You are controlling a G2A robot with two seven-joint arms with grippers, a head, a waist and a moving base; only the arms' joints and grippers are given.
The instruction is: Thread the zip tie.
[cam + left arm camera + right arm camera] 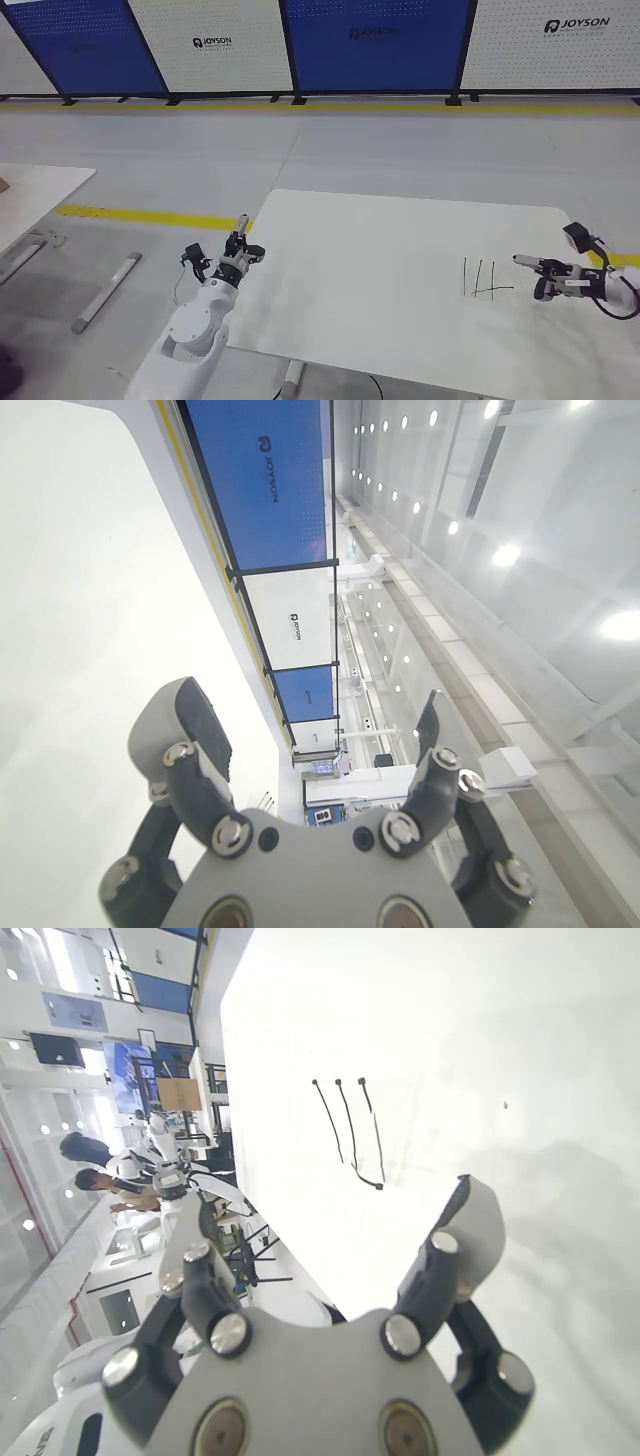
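**benchguy:** How far into the threading are you?

**me:** Not started, I reckon, still at the pick-up step. My right gripper (330, 1198) has its fingers spread wide with nothing between them. The thin black plastic zip ties (348, 1128) lie flat on the plain white table (400, 1003) just ahead of those fingertips. Three are side by side, and a fourth black tie (378, 1186) lies across their tails, nearest my fingers.

**benchguy:** Other hand?

**me:** My left gripper (310, 695) is wide and empty too, with the ties well apart from its fingers. Next move, I'd guess, is to pinch one tie low against the table, then bring the left in to take the head.
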